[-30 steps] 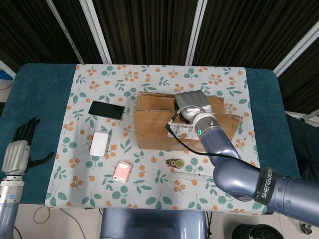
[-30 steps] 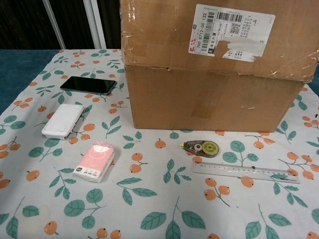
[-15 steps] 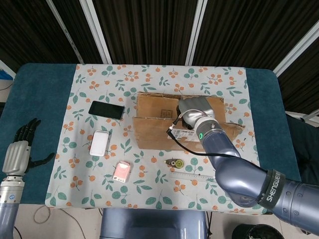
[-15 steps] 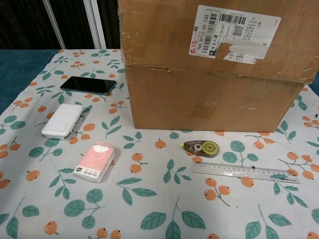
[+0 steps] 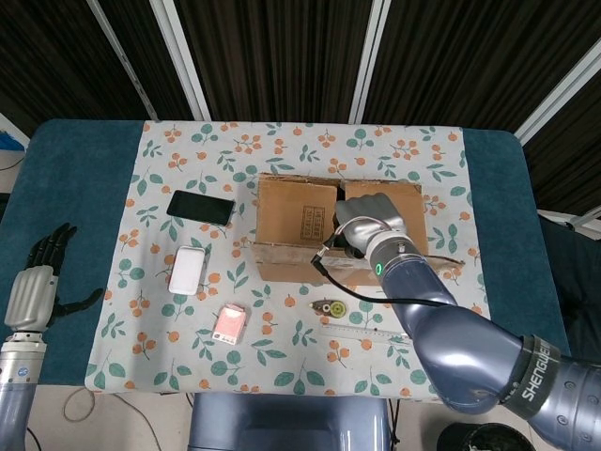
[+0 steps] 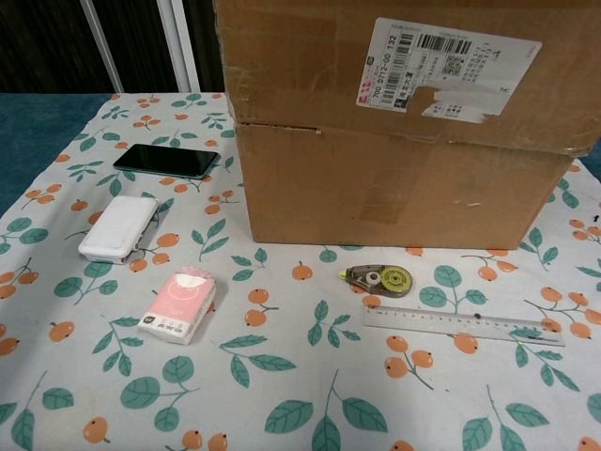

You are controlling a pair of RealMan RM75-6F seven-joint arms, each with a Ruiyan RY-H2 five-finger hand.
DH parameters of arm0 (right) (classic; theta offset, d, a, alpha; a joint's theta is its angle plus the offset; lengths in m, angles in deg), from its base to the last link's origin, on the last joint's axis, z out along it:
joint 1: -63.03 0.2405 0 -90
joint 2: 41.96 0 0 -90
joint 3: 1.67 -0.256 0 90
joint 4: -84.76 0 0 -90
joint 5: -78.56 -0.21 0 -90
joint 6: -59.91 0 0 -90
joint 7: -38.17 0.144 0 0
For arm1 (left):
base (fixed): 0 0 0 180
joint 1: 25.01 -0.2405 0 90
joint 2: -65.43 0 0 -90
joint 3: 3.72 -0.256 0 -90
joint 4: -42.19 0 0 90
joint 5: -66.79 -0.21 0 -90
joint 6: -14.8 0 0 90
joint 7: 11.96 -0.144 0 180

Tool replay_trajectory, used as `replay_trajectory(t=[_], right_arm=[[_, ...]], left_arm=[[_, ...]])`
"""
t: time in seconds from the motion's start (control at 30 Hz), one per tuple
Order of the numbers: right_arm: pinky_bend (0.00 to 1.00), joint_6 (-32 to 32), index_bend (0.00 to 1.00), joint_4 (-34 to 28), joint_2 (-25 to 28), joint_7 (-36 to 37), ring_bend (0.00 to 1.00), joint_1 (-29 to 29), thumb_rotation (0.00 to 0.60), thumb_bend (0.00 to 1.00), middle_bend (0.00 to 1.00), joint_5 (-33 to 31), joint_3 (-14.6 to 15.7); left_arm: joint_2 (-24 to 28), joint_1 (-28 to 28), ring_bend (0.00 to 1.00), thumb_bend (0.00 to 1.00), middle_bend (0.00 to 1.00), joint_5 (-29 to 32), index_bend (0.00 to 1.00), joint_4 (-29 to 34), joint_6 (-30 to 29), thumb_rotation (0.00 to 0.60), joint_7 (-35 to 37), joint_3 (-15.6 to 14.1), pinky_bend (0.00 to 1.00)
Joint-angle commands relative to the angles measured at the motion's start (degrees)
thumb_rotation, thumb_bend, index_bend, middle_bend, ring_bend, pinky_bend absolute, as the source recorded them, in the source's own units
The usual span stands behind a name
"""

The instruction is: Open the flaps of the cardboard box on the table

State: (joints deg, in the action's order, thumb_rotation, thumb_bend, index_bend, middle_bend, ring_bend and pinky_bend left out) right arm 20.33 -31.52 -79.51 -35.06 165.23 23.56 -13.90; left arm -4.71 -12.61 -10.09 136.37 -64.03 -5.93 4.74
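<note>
The cardboard box (image 5: pixel 299 222) stands mid-table on the floral cloth and fills the upper part of the chest view (image 6: pixel 394 183). Its near flap (image 6: pixel 404 66), bearing a white shipping label, rises steeply above the front wall. My right hand (image 5: pixel 368 218) sits on top of the box and grips that flap's upper edge; the chest view does not show this hand. A printed inner flap (image 5: pixel 299 214) lies flat over the left half of the opening. My left hand (image 5: pixel 36 280) hovers open over the table's left end, holding nothing.
Left of the box lie a black phone (image 6: pixel 165 161) and a white case (image 6: pixel 117 226). A pink tissue pack (image 6: pixel 178 304), a correction-tape roller (image 6: pixel 377 277) and a clear ruler (image 6: pixel 464 326) lie in front of it.
My right hand has drawn the labelled near flap up and toward me, so it stands steeper and shows narrower from above. The left hand has stayed put.
</note>
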Motion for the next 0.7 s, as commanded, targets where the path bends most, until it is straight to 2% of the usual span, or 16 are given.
replay_trajectory(t=[0.03, 0.3, 0.43, 0.5, 0.57, 0.7], right_arm=[[0.55, 0.0, 0.52, -1.8, 1.3, -1.8, 0.57, -0.5, 0.6, 1.0, 0.59, -1.8, -1.6], [0.55, -0.8, 0.52, -4.6, 3.3, -3.2, 0.57, -2.5, 0.6, 1.0, 0.59, -3.8, -4.9], [0.54, -1.1, 0.49, -5.8, 4.6, -2.3, 0.51, -4.7, 0.6, 0.97, 0.51, -1.1, -6.7], [0.52, -1.1, 0.47, -6.6, 5.5, 0.1, 0.48, -7.2, 0.6, 0.88, 0.47, 4.0, -7.5], [0.45, -1.8, 0.44, -7.6, 6.1, 3.3, 0.44, -10.4, 0.6, 0.73, 0.43, 10.7, -7.9], [0.35, -5.2, 0.34, -10.4, 6.7, 15.7, 0.35, -22.2, 0.6, 0.56, 0.32, 32.2, -8.7]], left_arm=[[0.0, 0.0, 0.0, 0.18, 0.0, 0.0, 0.0, 0.1, 0.0, 0.6, 0.1, 0.0, 0.01], [0.1, -0.2, 0.0, 0.18, 0.0, -0.6, 0.0, 0.2, -0.6, 0.6, 0.4, 0.0, 0.01], [0.1, -0.2, 0.0, 0.18, 0.0, -0.8, 0.0, 0.1, -0.6, 0.6, 0.4, -0.1, 0.01], [0.1, -0.2, 0.0, 0.18, 0.0, -0.9, 0.0, 0.1, -0.7, 0.6, 0.2, -0.1, 0.01], [0.2, -0.2, 0.0, 0.18, 0.0, -0.9, 0.0, 0.2, -0.6, 0.6, -0.1, -0.2, 0.01], [0.6, -0.2, 0.0, 0.18, 0.0, -1.1, 0.0, 0.7, -0.5, 0.6, -0.7, -0.4, 0.01]])
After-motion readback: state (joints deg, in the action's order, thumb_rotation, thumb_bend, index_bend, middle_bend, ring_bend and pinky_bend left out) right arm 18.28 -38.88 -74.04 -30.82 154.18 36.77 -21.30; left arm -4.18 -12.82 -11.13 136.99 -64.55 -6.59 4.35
